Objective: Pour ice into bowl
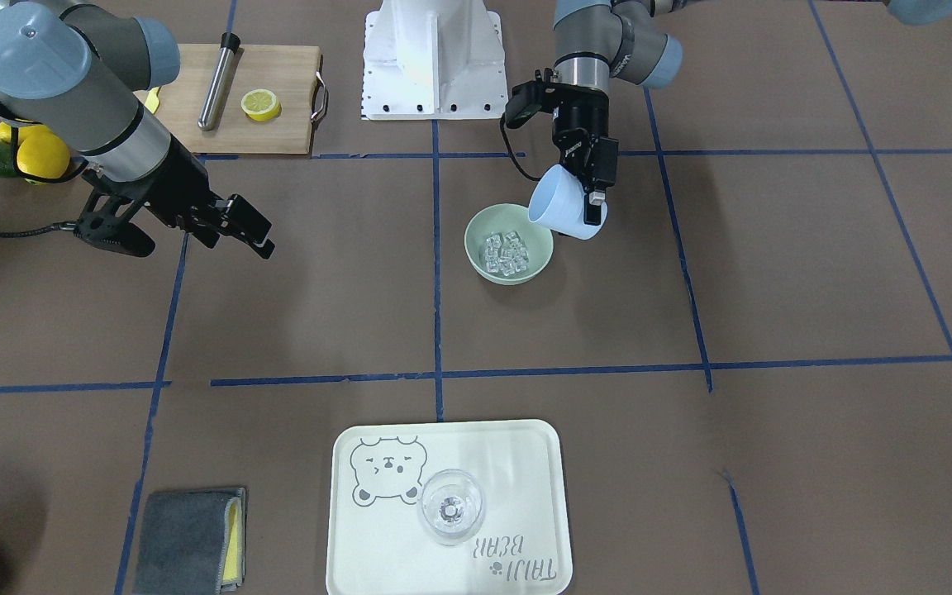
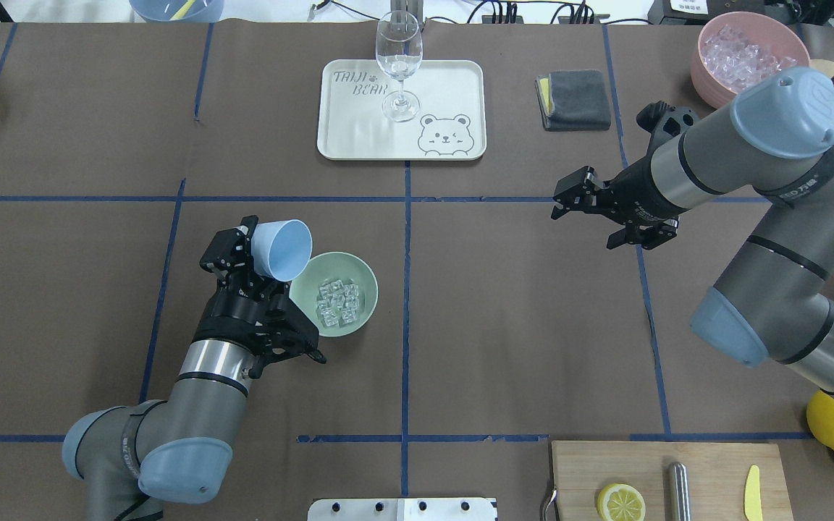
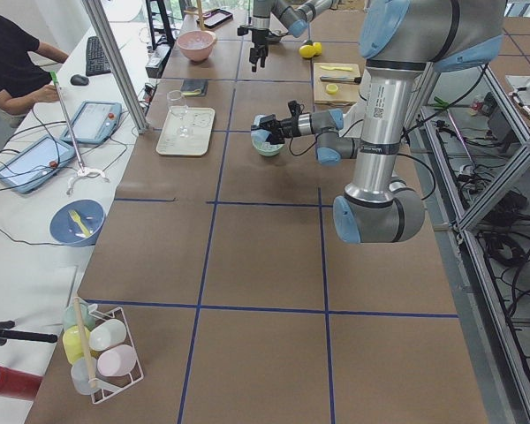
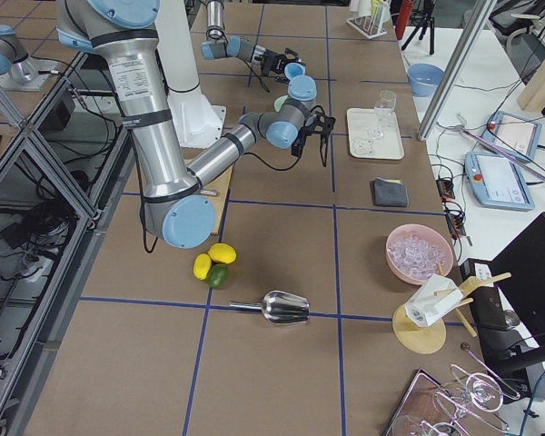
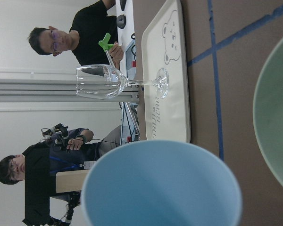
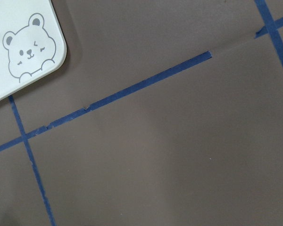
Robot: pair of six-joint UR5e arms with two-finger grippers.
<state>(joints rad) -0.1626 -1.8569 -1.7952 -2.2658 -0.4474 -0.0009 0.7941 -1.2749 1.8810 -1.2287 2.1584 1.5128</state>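
Observation:
The pale mint-green bowl (image 1: 509, 278) (image 2: 367, 278) stands near the table's middle with a small heap of clear ice cubes (image 1: 509, 251) (image 2: 337, 302) inside. My left gripper (image 1: 588, 197) (image 2: 246, 250) is shut on a light blue cup (image 1: 561, 211) (image 2: 284, 249). It holds the cup tipped on its side, mouth toward the bowl, just above the bowl's rim. The cup's inside (image 5: 160, 188) looks empty in the left wrist view, with the bowl's edge (image 5: 276, 113) at the right. My right gripper (image 1: 249, 228) (image 2: 567, 198) hangs open and empty above bare table, far from the bowl.
A pale tray (image 2: 460, 87) holds a wine glass (image 2: 398, 58) at the far side. A grey cloth (image 2: 573, 99) and a pink container of ice (image 2: 705, 69) lie far right. A cutting board (image 2: 649, 463) with a lemon half and lemons (image 2: 833, 420) sit near right.

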